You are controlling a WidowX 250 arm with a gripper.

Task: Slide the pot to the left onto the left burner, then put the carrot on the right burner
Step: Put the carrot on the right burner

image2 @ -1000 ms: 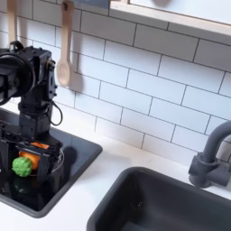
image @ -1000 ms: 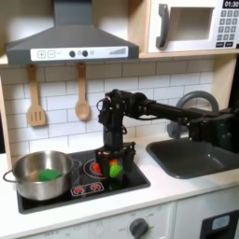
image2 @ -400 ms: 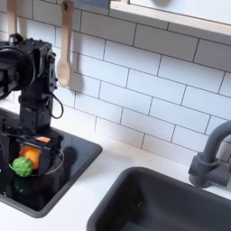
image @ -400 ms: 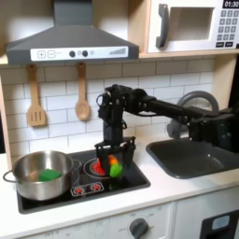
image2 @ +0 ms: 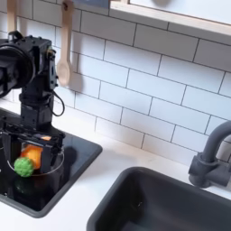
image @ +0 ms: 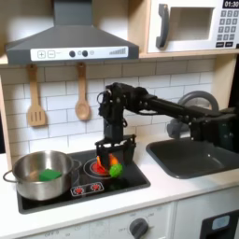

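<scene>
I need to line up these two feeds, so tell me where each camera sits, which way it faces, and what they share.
First exterior view: in front of the toy kitchen, facing the tiled back wall; shows the pot, cooktop, sink, and the arm's outer part with its gripper at the carrot.
Second exterior view: close above the counter, looking down at an angle toward the tiled wall behind the sink; shows the arm's end section and gripper with the carrot.
Shared: gripper, carrot, cooktop corner, sink, faucet.

One display can be read. The white toy microwave's (image: 191, 26) dark keypad panel (image: 229, 25) carries rows of pale buttons and a top display reading 01:30.
</scene>
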